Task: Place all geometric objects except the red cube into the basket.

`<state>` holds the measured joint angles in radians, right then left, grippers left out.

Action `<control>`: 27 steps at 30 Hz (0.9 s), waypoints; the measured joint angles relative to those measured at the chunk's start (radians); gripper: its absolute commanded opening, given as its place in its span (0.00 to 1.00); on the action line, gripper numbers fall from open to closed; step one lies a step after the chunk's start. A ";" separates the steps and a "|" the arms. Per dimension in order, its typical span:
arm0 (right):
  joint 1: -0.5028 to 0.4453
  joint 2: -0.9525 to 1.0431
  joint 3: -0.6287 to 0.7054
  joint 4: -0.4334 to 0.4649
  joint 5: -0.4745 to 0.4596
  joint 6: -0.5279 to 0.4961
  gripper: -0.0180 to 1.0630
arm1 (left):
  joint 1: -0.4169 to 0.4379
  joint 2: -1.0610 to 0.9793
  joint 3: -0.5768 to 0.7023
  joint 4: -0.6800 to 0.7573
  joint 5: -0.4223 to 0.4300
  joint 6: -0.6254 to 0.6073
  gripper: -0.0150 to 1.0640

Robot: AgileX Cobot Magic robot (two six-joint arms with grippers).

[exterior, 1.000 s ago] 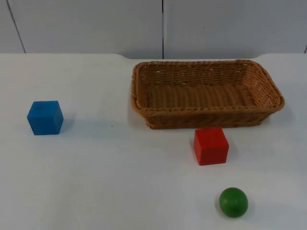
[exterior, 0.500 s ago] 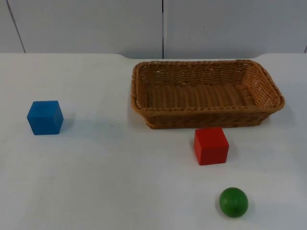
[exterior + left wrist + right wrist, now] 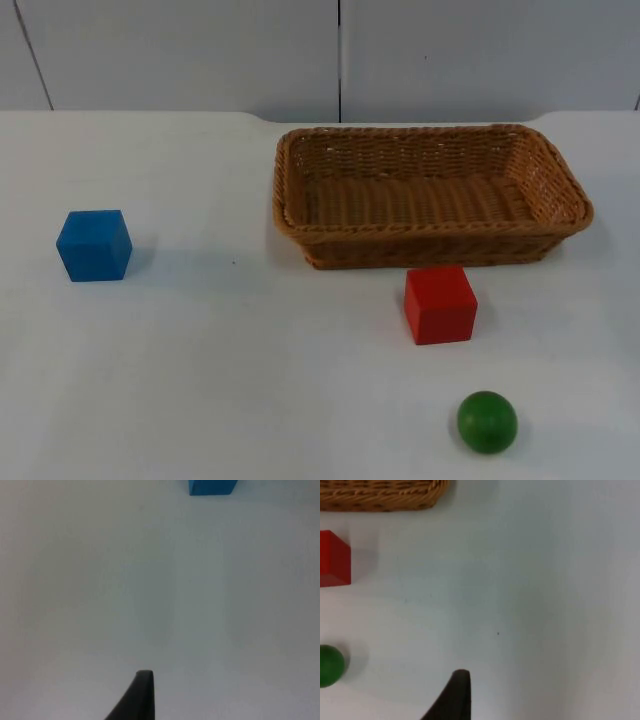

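A blue cube (image 3: 94,245) rests on the white table at the left. The empty wicker basket (image 3: 432,235) stands at the back right. Just in front of it sits the red cube (image 3: 440,304), and a green ball (image 3: 487,421) lies nearer the front edge. My left gripper (image 3: 142,695) hovers over bare table, well short of the blue cube (image 3: 212,486). My right gripper (image 3: 456,695) hangs above bare table to the side of the green ball (image 3: 330,665), the red cube (image 3: 333,559) and the basket's rim (image 3: 380,495). Both arms wait.
The grey partition wall (image 3: 340,55) closes off the table at the back. Open table surface (image 3: 250,370) stretches between the blue cube and the red cube.
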<state>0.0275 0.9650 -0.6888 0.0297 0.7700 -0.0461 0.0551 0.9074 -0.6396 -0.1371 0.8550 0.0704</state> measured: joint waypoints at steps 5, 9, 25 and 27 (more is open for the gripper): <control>0.000 0.000 0.000 0.000 -0.004 0.000 0.90 | 0.000 0.094 -0.054 -0.002 0.003 0.017 0.99; 0.000 0.000 0.000 0.000 -0.007 0.000 0.90 | 0.000 0.210 -0.106 -0.002 -0.010 0.025 0.99; 0.000 0.000 0.000 0.000 -0.010 0.000 0.90 | -0.119 0.793 -0.456 0.006 -0.107 0.027 0.99; 0.000 0.000 0.000 0.000 -0.010 0.000 0.90 | -0.121 0.898 -0.551 0.006 -0.092 0.025 0.99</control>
<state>0.0275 0.9650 -0.6888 0.0297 0.7604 -0.0461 -0.0661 1.8049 -1.1906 -0.1308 0.7626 0.0954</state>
